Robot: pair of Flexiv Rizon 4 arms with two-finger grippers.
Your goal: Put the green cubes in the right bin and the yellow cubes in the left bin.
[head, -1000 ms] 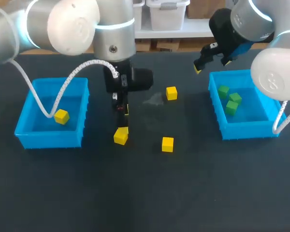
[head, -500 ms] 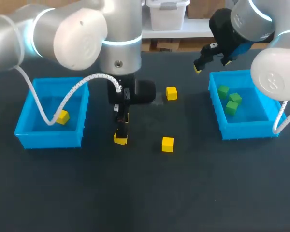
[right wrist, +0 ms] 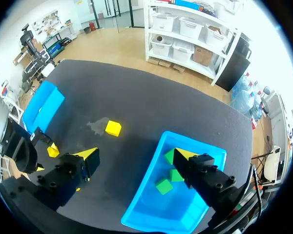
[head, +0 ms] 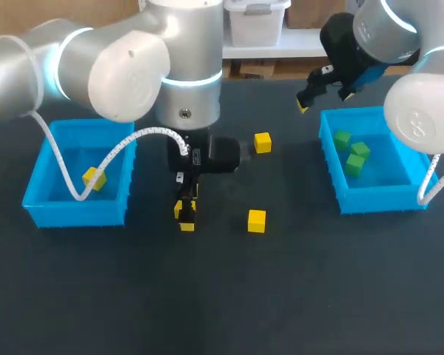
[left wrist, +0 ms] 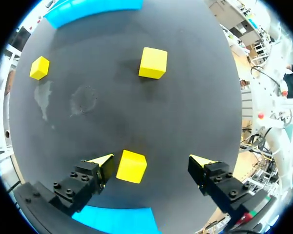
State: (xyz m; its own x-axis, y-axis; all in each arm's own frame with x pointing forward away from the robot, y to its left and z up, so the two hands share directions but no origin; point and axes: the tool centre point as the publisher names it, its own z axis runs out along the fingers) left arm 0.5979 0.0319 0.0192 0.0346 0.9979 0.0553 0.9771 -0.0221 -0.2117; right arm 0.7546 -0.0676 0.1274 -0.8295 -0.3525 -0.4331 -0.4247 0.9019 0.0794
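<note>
My left gripper [head: 185, 217] is low over the table's middle, open, with a yellow cube [head: 180, 210] between its fingers. In the left wrist view that cube [left wrist: 131, 166] lies on the table close to one fingertip [left wrist: 101, 163], apart from the other; the gripper [left wrist: 151, 163] is not shut on it. Two more yellow cubes [head: 263, 142] [head: 257, 220] lie loose further right. One yellow cube [head: 93, 177] is in the left bin [head: 37, 211]. Three green cubes [head: 342, 138] [head: 360, 150] [head: 354, 164] lie in the right bin [head: 377, 200]. My right gripper [head: 320, 97] hangs open and empty, high by that bin's far left corner.
The black table [head: 229, 296] is bare along its front. From the right wrist view, the right bin [right wrist: 151, 214] sits under the open gripper [right wrist: 136, 161], and my left arm [right wrist: 12, 144] stands between the two bins.
My left gripper has come down over the yellow cube, which now sits between its open fingers. The right arm has not moved.
</note>
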